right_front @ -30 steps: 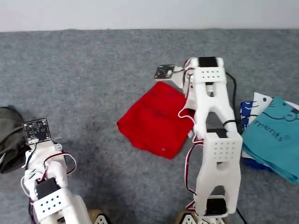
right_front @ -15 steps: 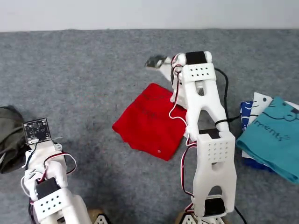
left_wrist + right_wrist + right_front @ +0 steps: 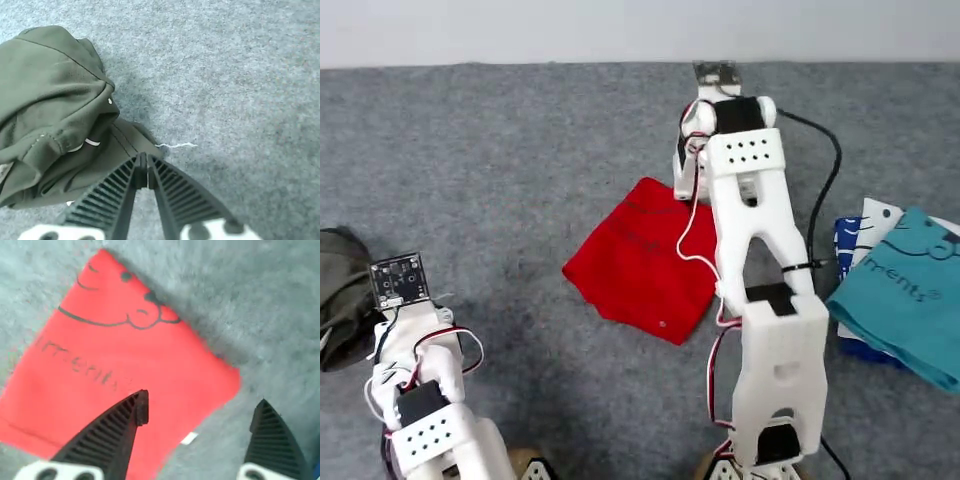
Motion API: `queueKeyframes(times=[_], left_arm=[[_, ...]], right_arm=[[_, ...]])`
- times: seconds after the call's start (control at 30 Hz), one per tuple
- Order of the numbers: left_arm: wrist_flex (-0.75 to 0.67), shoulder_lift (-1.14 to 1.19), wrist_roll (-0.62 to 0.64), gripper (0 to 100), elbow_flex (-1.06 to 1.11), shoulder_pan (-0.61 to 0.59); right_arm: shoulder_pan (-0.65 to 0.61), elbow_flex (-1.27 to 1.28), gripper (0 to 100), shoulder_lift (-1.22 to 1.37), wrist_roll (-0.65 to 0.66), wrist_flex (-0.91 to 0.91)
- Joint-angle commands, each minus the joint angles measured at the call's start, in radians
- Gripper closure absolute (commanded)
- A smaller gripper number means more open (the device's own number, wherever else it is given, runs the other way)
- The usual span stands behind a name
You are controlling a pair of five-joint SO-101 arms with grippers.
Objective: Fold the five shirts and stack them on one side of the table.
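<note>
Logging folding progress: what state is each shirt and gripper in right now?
red shirt: folded, flat on the table.
teal shirt: folded, atop the white and blue shirts.
white and blue shirts: mostly covered, fold unclear.
dark green shirt: crumpled, unfolded.
left gripper: shut, empty.
right gripper: open, empty.

We see a bench (image 3: pixel 490 160) covered from side to side in a grey, short-piled felt or carpet, mottled with lighter and darker flecks. In the high view this covering runs from 6 o'clock up to a straight edge toward 12 o'clock. There it meets a plain pale wall (image 3: pixel 520 30), which shows as a narrow whitish band across the far side. The light is soft and even, and the shadows on the grey covering are faint and blurred at their edges. In the left wrist view the surface shows a fuzzy, matted nap, and a short pale thread (image 3: pixel 176 145) lies loose on it.
</note>
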Motion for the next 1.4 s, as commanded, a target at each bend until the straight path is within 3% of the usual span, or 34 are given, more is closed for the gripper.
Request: queueKeyframes(times=[0.0,0.17,0.4,1.07,1.17,1.37], left_arm=[[-0.020,-0.002,-0.008,98,-0.005,0.008],[-0.020,-0.002,-0.008,98,-0.005,0.008],[-0.020,-0.002,-0.008,98,-0.005,0.008],[-0.020,-0.002,-0.008,98,-0.004,0.008],[-0.020,-0.002,-0.008,98,-0.004,0.008],[-0.020,-0.002,-0.008,98,-0.004,0.008]], right_arm=[[-0.021,0.115,66.4,-0.148,-0.115,0.044],[-0.082,0.336,55.6,-0.239,-0.256,0.041],[-0.199,0.417,55.2,-0.143,-0.410,-0.027],[-0.200,0.417,55.5,0.220,-0.448,-0.246],[-0.197,0.396,61.5,0.231,-0.448,-0.237],[-0.166,0.388,87.3,0.234,-0.442,-0.236]])
